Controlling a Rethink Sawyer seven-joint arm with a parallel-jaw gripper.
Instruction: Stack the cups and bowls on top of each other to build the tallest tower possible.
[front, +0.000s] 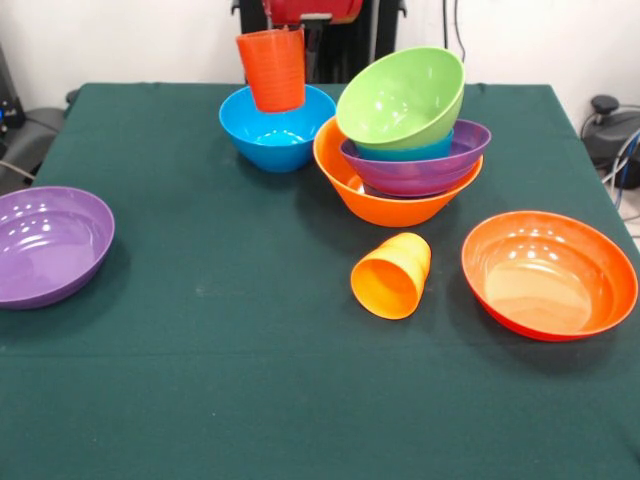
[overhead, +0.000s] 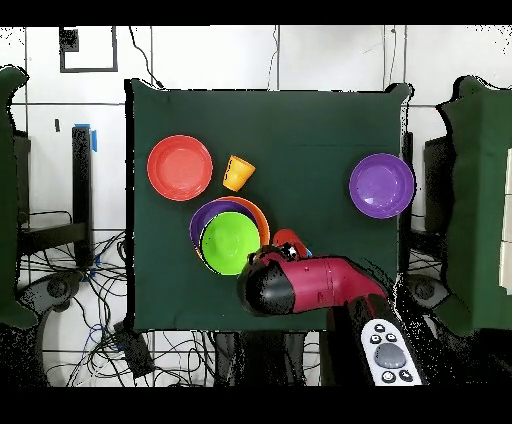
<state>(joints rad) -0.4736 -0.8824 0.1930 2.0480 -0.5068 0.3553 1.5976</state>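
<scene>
Front view: the red-orange cup (front: 272, 68) hangs above the blue bowl (front: 277, 130), its top at the picture's edge; the gripper itself is visible just above, holding the cup. Beside it the tower (front: 405, 140) carries a tilted green bowl (front: 400, 97)

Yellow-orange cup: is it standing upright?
No. The yellow-orange cup lies on its side on the green cloth, mouth toward the camera, between the stack and the red-orange bowl.
</scene>
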